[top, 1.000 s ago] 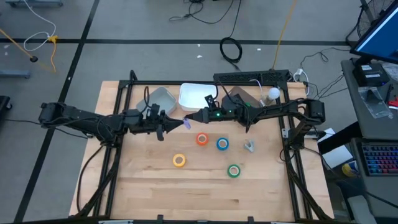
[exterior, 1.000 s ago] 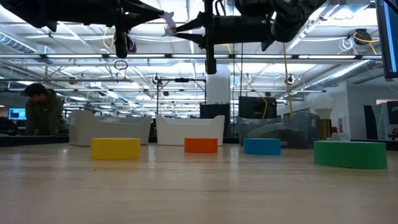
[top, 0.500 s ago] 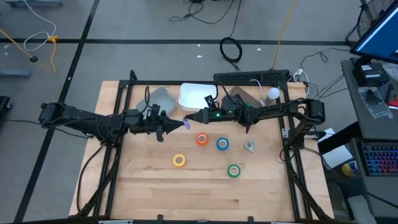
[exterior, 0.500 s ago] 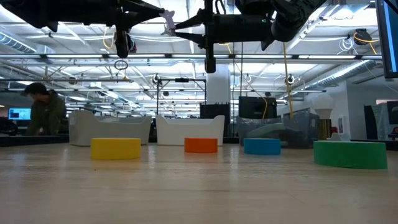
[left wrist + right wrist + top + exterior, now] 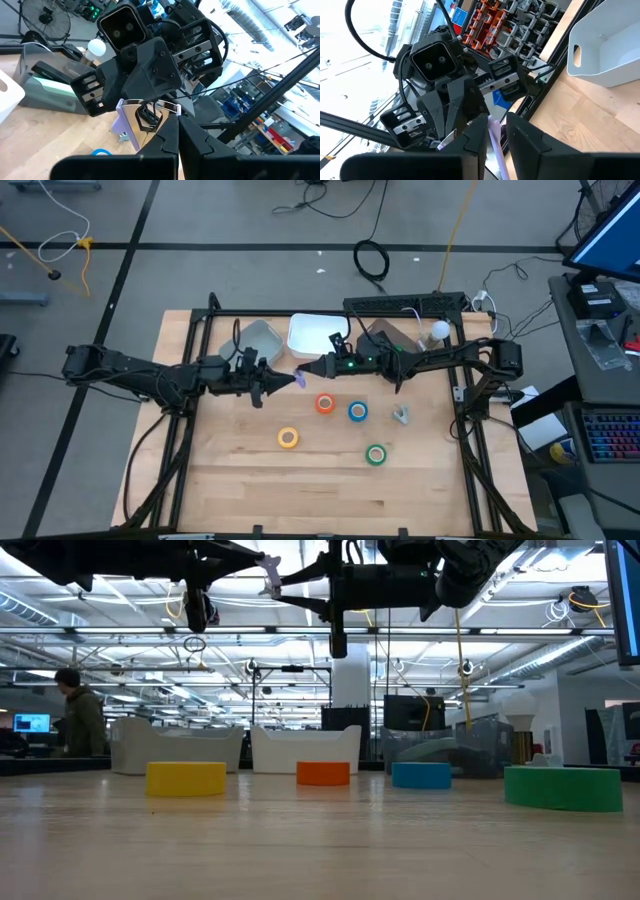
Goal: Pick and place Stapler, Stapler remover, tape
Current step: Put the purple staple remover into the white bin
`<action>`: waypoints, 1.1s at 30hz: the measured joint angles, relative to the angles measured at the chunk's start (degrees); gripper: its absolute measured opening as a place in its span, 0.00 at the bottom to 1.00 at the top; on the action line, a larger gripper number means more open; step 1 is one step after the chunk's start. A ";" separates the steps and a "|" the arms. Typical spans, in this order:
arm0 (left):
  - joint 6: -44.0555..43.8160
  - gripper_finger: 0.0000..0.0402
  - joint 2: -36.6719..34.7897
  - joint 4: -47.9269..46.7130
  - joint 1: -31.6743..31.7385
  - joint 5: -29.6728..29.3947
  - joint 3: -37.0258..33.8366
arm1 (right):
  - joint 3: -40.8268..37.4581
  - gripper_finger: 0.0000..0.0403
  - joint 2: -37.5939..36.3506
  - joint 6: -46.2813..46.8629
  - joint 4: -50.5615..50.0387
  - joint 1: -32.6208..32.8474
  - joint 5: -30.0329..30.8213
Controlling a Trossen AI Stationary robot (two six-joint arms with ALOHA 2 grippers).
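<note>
The stapler remover [image 5: 300,379], lavender plastic with bright metal jaws, hangs in the air between my two grippers, above the table's far middle. My left gripper [image 5: 287,380] reaches it from the left and my right gripper [image 5: 309,371] from the right, the left shut on it and the right opening. The low view shows the remover [image 5: 269,573] high over the table. Four tape rolls lie flat on the wood: red-orange [image 5: 325,404], blue [image 5: 358,412], yellow [image 5: 288,438] and green [image 5: 376,455]. A small grey stapler [image 5: 400,415] lies right of the blue roll. My left gripper pinches the remover's metal end [image 5: 167,108] between its two fingertips, coming level from the table's left. The remover is lifted clear and sticks out beyond the tips. My right gripper has the lavender handle [image 5: 495,136] between its two fingers, coming level from the right; the handle fills only part of the narrow gap.
Along the far edge stand a grey bin [image 5: 260,338], a white bin [image 5: 314,333] and a dark container [image 5: 390,335] with a pale bulb [image 5: 440,331] beside it. Bare wood lies toward the near edge. A person [image 5: 80,720] stands far off in the room.
</note>
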 joint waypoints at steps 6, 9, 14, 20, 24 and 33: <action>-1.08 0.00 -0.02 0.07 -0.04 1.40 0.00 | 0.00 0.18 0.02 -1.78 3.22 0.00 -0.09; -1.20 0.00 -0.02 -0.33 -0.04 1.69 0.00 | 0.00 0.19 0.04 -1.92 4.78 0.00 -0.17; -1.20 0.00 -0.02 -0.40 -0.04 1.89 0.00 | 0.02 0.23 0.04 -1.95 5.01 0.00 -0.22; -0.98 0.00 -0.02 -1.58 0.01 2.02 0.00 | 0.02 0.26 0.07 -4.33 6.48 -0.37 -0.25; -0.87 0.00 -0.02 -3.43 0.89 1.42 0.00 | 0.02 0.26 0.04 -6.56 11.46 -1.44 -0.54; 0.16 0.00 -0.02 -7.49 5.31 2.54 0.00 | -3.19 0.23 -2.29 -7.32 15.70 -5.34 -12.54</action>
